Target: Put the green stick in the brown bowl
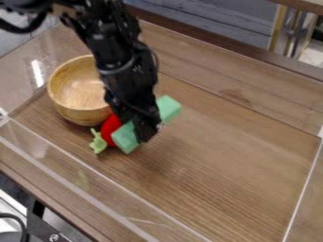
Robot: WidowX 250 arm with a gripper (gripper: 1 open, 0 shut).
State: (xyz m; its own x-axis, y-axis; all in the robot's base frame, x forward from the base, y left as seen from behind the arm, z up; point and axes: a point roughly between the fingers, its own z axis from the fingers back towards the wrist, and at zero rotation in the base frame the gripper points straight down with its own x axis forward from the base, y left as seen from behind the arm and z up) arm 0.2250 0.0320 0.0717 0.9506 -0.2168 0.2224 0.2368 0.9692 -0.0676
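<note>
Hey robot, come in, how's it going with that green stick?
Gripper closed on green stick. Stick not yet in brown bowl. Red toy fruit close beside bowl, possibly in the way.
</note>
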